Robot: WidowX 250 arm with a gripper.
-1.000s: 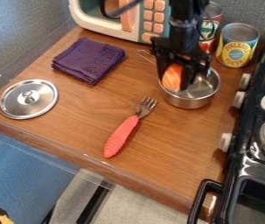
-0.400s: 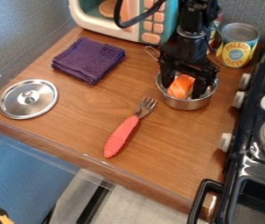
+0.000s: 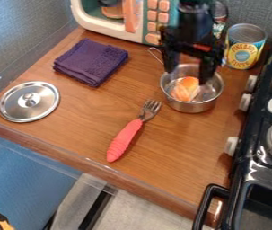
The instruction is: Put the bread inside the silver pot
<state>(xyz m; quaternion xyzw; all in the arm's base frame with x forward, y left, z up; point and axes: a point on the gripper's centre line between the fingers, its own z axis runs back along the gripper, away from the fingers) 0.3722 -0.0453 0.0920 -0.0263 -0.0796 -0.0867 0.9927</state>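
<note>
Since the earlier frames, the hand (image 3: pixel 187 75) is rising from low in the pot and its two fingers are parting, leaving the orange-and-white food piece (image 3: pixel 186 88) behind.

Going left to right, one round metal lid (image 3: pixel 41 110) is lying flat on the wooden surface (image 3: pixel 72 128), its small knob facing up. One folded purple cloth (image 3: pixel 90 62) is resting just beyond it, to the right. One toy microwave (image 3: pixel 132 27) is standing at the back. One fork (image 3: pixel 123 140) is lying in the middle, its red handle pointing toward the near edge and its tines pointing away, to the right, near the pot.

One silver pot (image 3: pixel 192 107) is sitting upright to the right of the fork, its wire handle pointing toward the back left. The single food piece is lying inside it, on the bottom, orange side showing; its long axis is appearing to run from back right to near left. The hand is hanging over the back part of the pot, spread and holding nothing, its fingertips staying apart from the piece.

Two cans are standing behind and to the right: one red can (image 3: pixel 220 22), partly hidden, and one yellow-and-blue can (image 3: pixel 242 53). One black stove (image 3: pixel 255 134) is running along the right side, three pale knobs lining its left edge.
</note>
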